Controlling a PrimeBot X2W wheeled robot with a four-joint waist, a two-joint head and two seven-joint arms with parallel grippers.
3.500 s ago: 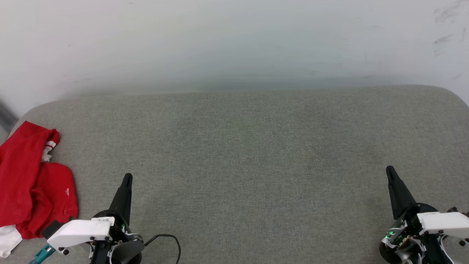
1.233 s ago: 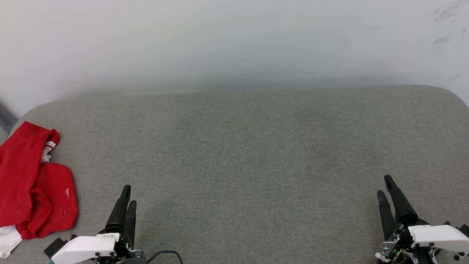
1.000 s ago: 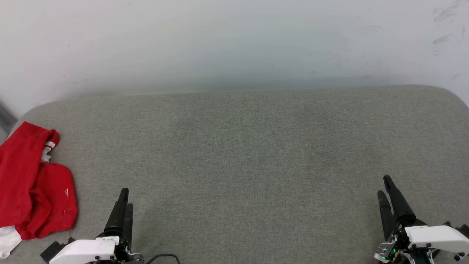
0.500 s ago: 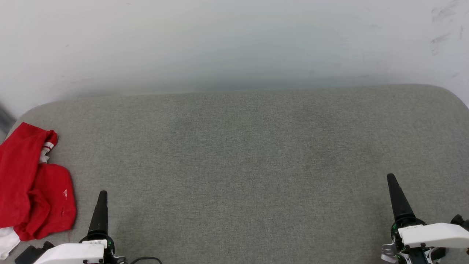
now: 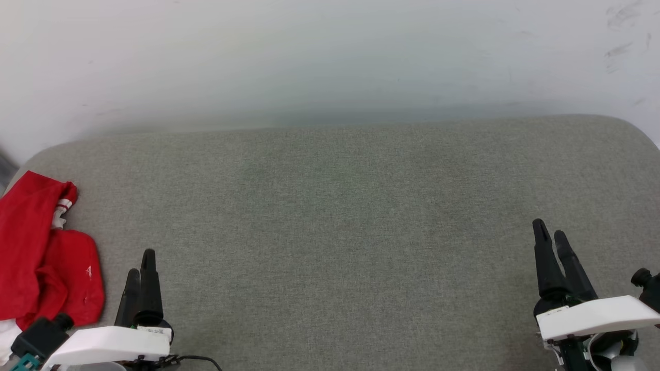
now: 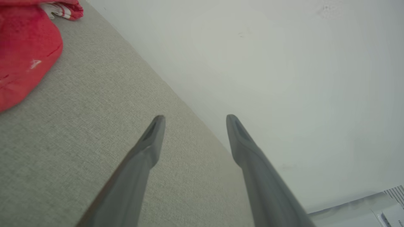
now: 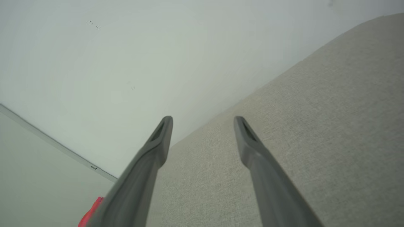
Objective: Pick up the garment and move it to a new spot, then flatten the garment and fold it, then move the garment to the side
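The garment (image 5: pixel 41 257) lies bunched up at the 9 o'clock edge of the grey bench (image 5: pixel 335 206). It is mostly red, with striped trim (image 5: pixel 64 205) at its far end and a white patch (image 5: pixel 6 337) at its near end. Its long axis runs roughly along the 12-to-6 line, and the near end leans a little towards 7. It is too crumpled to tell which end is the neck and which the hem.

The left fingers (image 5: pixel 143 265) are just beside it, at its 4 o'clock, and point to 12 without touching the cloth. In the left wrist view they are spread apart over bare bench with nothing between them, and the red cloth sits at that view's 10 o'clock.

The right fingers (image 5: pixel 545 238) are at the bench's 4 o'clock, well apart from the garment, and point to about 11. In the right wrist view they are also spread wide and empty. A pale wall (image 5: pixel 330 62) rises past the bench's 12 o'clock edge.
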